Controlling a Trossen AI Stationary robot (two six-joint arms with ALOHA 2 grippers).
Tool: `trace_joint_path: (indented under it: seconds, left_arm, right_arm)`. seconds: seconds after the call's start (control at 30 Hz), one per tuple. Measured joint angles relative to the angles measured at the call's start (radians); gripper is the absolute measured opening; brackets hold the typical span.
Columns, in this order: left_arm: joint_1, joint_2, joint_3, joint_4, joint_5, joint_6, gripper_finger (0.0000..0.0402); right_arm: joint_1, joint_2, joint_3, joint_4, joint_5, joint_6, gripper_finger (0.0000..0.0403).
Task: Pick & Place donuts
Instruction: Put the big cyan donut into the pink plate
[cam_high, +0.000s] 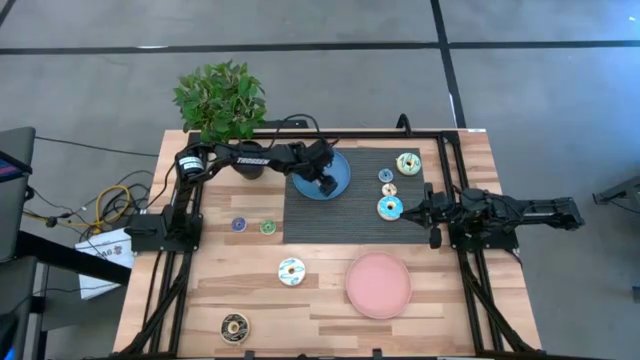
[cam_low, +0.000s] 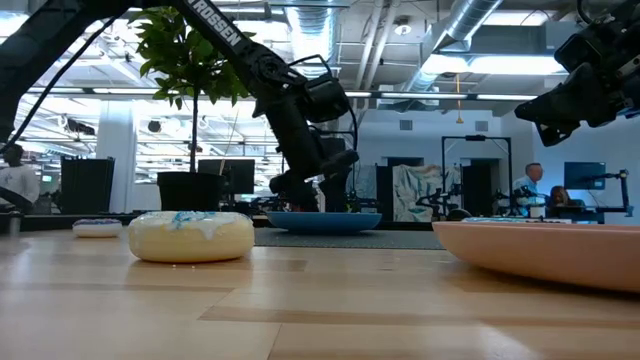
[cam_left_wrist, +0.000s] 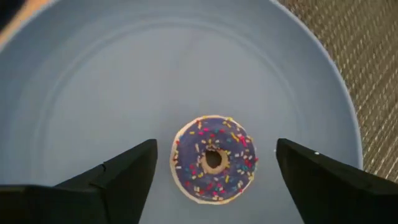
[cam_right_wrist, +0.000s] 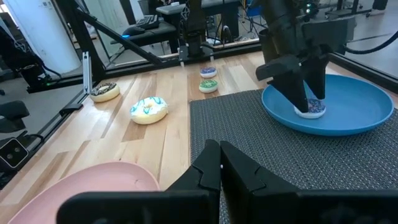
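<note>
Left gripper (cam_left_wrist: 211, 177): fingers apart over purple donut (cam_left_wrist: 213, 159) on blue plate (cam_left_wrist: 93, 93).
Right gripper (cam_right_wrist: 219, 167): fingers together, above mat (cam_right_wrist: 298, 162).
Left wrist view only: donut's sprinkles.

Purple-iced donut (cam_left_wrist: 213, 159) (multicoloured sprinkles) on blue plate (cam_left_wrist: 93, 93); pink plate (cam_high: 378, 284); dark fingers (cam_left_wrist: 118, 177).

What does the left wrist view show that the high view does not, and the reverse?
Only the left wrist view shows the purple donut lying flat on the blue plate between the open left gripper fingers, apart from both.

Only the high view shows the pink plate, the plant, the other donuts such as the cream donut, and the right gripper over the mat's edge.

Both show the blue plate, the mat and the left gripper.
</note>
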Motion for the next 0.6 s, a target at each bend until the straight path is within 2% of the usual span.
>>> trace_joint_path:
  seconds: [0.23,0.47,0.6]
  left_arm:
    - [-0.022,0.0,0.134,-0.119,-0.07,-0.127,0.0332]
    - [-0.12,-0.002,0.276,-0.304,-0.153,-0.182,0.0322]
    - [-0.211,-0.014,0.286,-0.284,-0.005,-0.144,0.0295]
  right_arm:
    - [0.0,0.0,0.0,0.0,0.0,0.0,0.0]
    - [0.0,0.0,0.0,0.0,0.0,0.0,0.0]
    - [0.0,0.0,0.0,0.0,0.0,0.0,0.0]
